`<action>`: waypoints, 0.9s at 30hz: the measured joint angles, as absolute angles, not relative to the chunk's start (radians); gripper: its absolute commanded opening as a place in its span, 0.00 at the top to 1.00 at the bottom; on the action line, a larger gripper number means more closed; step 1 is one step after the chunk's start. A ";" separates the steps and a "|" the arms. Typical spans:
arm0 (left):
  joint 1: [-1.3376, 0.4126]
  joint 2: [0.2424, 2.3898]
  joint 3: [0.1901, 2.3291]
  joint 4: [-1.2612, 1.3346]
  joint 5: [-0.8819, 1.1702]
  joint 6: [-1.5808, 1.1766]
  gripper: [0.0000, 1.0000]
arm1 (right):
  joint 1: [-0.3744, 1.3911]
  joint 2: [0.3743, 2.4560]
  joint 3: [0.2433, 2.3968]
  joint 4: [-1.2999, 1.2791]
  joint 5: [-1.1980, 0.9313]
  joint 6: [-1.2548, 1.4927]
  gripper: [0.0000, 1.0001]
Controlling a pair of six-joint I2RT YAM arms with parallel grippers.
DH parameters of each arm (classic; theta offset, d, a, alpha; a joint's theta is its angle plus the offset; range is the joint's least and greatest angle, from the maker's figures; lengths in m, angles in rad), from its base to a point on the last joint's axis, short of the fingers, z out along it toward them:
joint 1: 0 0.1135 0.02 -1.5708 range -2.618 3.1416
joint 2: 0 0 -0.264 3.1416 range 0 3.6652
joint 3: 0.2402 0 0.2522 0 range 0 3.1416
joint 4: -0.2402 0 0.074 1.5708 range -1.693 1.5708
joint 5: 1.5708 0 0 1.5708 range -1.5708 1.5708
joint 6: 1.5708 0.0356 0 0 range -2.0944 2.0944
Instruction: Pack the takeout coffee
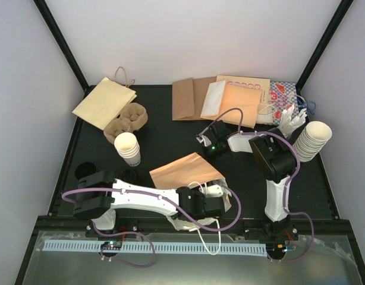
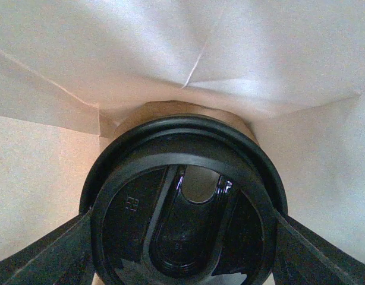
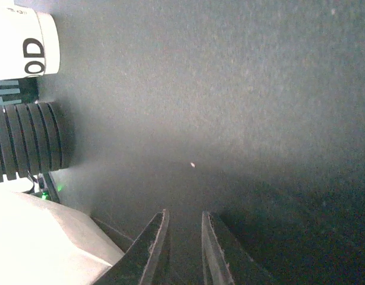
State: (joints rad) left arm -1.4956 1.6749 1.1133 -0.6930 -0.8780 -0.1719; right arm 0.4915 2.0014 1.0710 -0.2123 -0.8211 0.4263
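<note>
The black bench [image 1: 164,133] carries a flat kraft bag [image 1: 104,102] with twine handles at the back left. Just beside it sits a brown pulp cup carrier [image 1: 126,122], and a leaning stack of lidless cream cups [image 1: 128,148] stands in front. Along the back lie more flat bags: brown [image 1: 185,98], white [image 1: 213,98], peach [image 1: 242,104] and a printed one [image 1: 283,95]. A second cup stack [image 1: 311,141] tilts at the right edge. Mid-bench, an orange-brown bag [image 1: 182,171] lies on its side — its lining white. A ribbed black stack [image 3: 28,139] — lids, by the look — stands near the left.
</note>
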 measured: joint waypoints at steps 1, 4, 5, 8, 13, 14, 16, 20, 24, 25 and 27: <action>-1.496 1.678 1.117 -0.696 -0.877 -0.172 0.64 | 0.492 1.996 1.065 -0.213 -0.821 0.426 0.82; -1.493 1.684 1.130 -0.712 -0.869 -0.173 0.64 | 0.493 1.975 1.036 -0.210 -0.817 0.428 0.83; -1.493 1.685 1.132 -0.715 -0.866 -0.174 0.64 | 0.493 1.963 1.021 -0.207 -0.811 0.430 0.83; -1.493 1.685 1.134 -0.727 -0.860 -0.177 0.64 | 0.493 1.932 0.989 -0.198 -0.800 0.440 0.85; -1.485 1.685 1.134 -0.730 -0.852 -0.180 0.64 | 0.492 1.881 0.948 -0.191 -0.778 0.452 0.85; -1.483 1.685 1.135 -0.730 -0.850 -0.181 0.64 | 0.492 1.872 0.943 -0.191 -0.772 0.453 0.85; -1.478 1.685 1.135 -0.731 -0.847 -0.183 0.64 | 0.492 1.849 0.932 -0.197 -0.757 0.454 0.85; -1.465 1.684 1.132 -0.724 -0.839 -0.186 0.64 | 0.492 1.813 0.919 -0.212 -0.737 0.455 0.85; -1.448 1.678 1.118 -0.705 -0.834 -0.186 0.65 | 0.492 1.792 0.911 -0.232 -0.724 0.455 0.85; -1.444 1.676 1.115 -0.704 -0.831 -0.186 0.65 | 0.493 1.784 0.908 -0.248 -0.716 0.454 0.85; -1.430 1.673 1.114 -0.701 -0.824 -0.186 0.65 | 0.495 1.761 0.907 -0.286 -0.692 0.451 0.83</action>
